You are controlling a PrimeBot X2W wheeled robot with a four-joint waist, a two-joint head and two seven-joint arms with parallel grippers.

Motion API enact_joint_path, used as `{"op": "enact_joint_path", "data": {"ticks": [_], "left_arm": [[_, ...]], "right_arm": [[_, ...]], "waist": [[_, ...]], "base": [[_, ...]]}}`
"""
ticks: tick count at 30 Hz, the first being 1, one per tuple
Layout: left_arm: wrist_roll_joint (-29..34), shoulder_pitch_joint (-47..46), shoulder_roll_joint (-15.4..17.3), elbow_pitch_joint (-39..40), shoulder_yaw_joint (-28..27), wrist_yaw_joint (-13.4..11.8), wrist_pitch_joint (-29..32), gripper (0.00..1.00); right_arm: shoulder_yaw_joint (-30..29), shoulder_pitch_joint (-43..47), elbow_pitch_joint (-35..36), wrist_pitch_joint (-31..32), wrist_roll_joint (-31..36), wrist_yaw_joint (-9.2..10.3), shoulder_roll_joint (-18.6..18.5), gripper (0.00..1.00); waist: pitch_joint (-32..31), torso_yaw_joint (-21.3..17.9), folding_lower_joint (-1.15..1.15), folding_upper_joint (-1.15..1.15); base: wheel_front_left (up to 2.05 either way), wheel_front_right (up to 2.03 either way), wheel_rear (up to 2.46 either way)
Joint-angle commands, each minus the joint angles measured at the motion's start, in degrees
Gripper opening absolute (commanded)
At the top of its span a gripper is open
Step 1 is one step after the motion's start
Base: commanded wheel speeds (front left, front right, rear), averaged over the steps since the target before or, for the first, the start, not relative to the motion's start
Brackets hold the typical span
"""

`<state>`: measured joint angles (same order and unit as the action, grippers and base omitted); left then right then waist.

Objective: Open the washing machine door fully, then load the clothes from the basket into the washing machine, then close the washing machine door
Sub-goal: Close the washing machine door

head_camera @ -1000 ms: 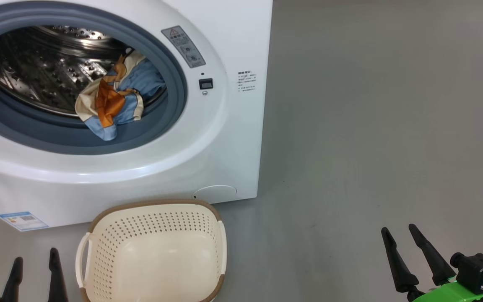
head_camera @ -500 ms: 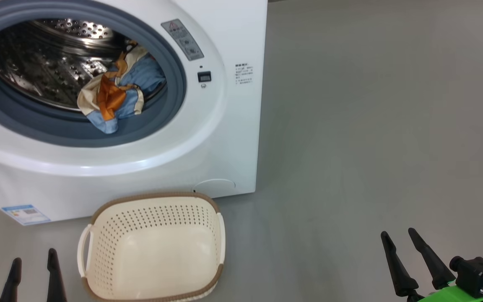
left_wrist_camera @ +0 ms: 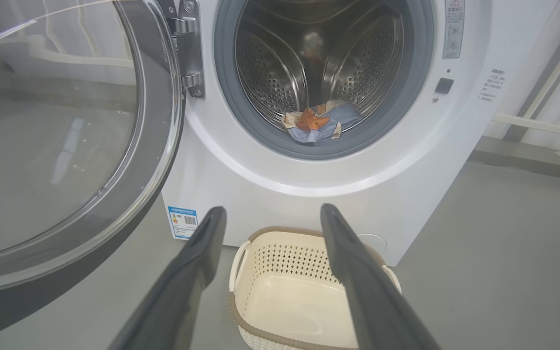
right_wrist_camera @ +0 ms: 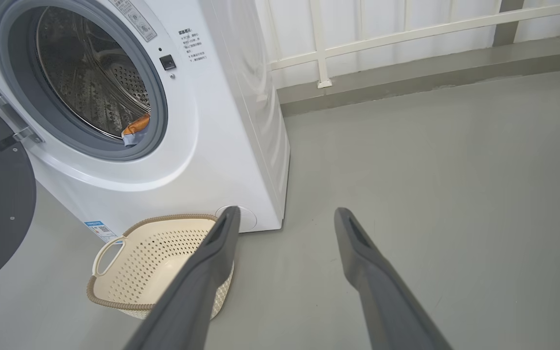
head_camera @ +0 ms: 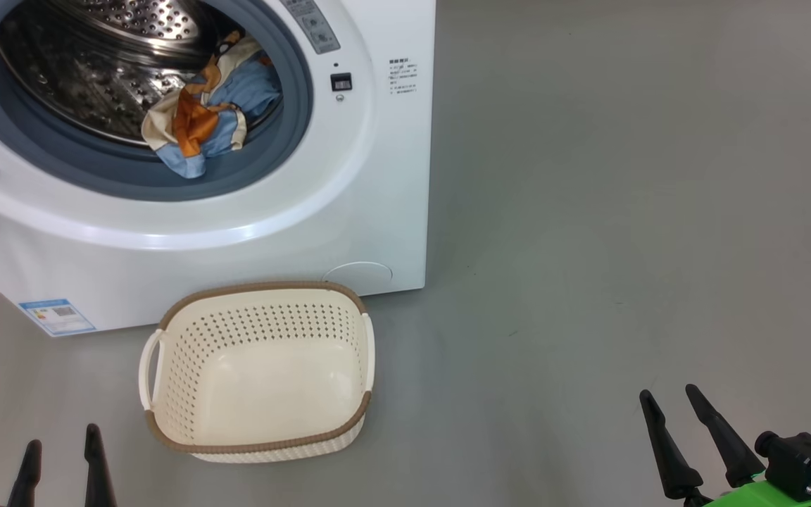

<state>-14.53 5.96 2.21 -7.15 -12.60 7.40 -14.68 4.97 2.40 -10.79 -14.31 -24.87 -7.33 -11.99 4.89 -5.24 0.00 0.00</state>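
**Grippers both spread and empty; clothes lie in the drum**

Low at the head view's left edge, the left gripper [head_camera: 60,451] shows its two dark fingers [left_wrist_camera: 197,262] set well apart with nothing between them. In its wrist view they frame the basket [head_camera: 258,289] and the washer [head_camera: 377,183]. The right gripper [head_camera: 669,400] is low on the right over bare floor [head_camera: 624,211], well apart from everything, its fingers likewise parted and holding nothing.

The door [left_wrist_camera: 163,121] is swung wide open on the hinge [left_wrist_camera: 190,48] at the left of the opening. The clothes [head_camera: 201,127] lie as one bunched heap of blue, cream and orange cloth at the front of the drum [head_camera: 96,91]. They spill partly onto the grey-blue gasket [head_camera: 294,98] at the lower right of the opening.

The basket stands upright and empty on the floor, just in front of the washer's base and toward its right corner. A blue label [head_camera: 57,317] is stuck low on the washer's front, left of the basket. In the right wrist view, a white railing [right_wrist_camera: 358,43] runs behind the washer.
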Motion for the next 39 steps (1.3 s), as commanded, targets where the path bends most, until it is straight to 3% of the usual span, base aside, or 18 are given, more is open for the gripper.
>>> {"op": "enact_joint_path", "data": {"ticks": [1, 13, 32, 39], "left_arm": [[0.2, -1.1, 0.7, 1.6, -1.6, 0.1, -0.3, 1.00], [-2.1, -1.6, 0.7, 0.0, -2.8, 0.0, -0.3, 1.00], [-5.5, 0.4, 0.7, -0.6, -1.2, -2.9, -0.3, 1.00], [-6.0, 1.2, 0.7, -0.4, -0.5, -3.5, -0.3, 1.00]], "right_arm": [[1.1, 0.1, 1.3, -0.7, -0.3, -0.16, -1.0, 1.00], [2.3, -0.3, 1.2, -0.7, -0.2, -0.16, -1.2, 1.00], [10.1, -5.7, -1.2, -0.7, -1.0, -0.16, -2.4, 1.00], [11.0, -6.0, -1.7, -0.7, -1.4, -0.16, -2.5, 1.00]], "waist": [[0.0, 0.1, 0.00, 0.00], [-0.2, 3.4, 0.00, 0.00], [-1.6, 17.9, 0.00, 0.00], [-2.6, 21.5, 0.00, 0.00]], "base": [[-0.32, 0.32, 0.00], [-0.02, 0.02, 0.00], [0.00, 0.00, 0.00], [0.00, 0.00, 0.00]]}}
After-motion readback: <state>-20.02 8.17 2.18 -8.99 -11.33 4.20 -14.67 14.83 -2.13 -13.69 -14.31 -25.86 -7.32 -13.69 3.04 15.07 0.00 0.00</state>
